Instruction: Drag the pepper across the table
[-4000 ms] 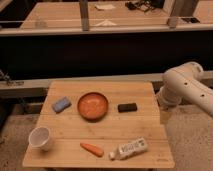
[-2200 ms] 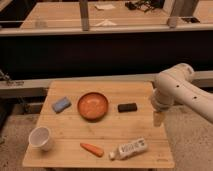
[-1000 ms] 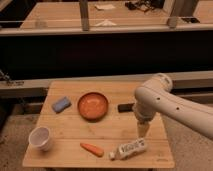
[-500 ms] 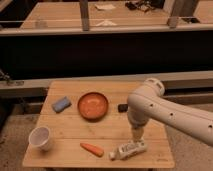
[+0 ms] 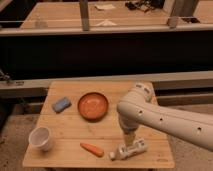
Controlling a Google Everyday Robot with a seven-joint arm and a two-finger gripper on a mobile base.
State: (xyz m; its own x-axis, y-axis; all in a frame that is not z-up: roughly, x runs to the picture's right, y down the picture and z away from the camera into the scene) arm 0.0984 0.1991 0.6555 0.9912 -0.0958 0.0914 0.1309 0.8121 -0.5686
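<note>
The pepper, small, slim and orange, lies near the front edge of the light wooden table, left of centre. My gripper hangs from the white arm that reaches in from the right. It is well above the table, to the right of the pepper and over a white bottle. It is apart from the pepper.
A white bottle lies on its side under the gripper. A round orange bowl sits mid-table. A blue-grey sponge lies at the back left. A white cup stands at the front left.
The arm has swung left and down across the table, from the right edge toward the front middle. It now hides the small black object. The pepper has not moved.
</note>
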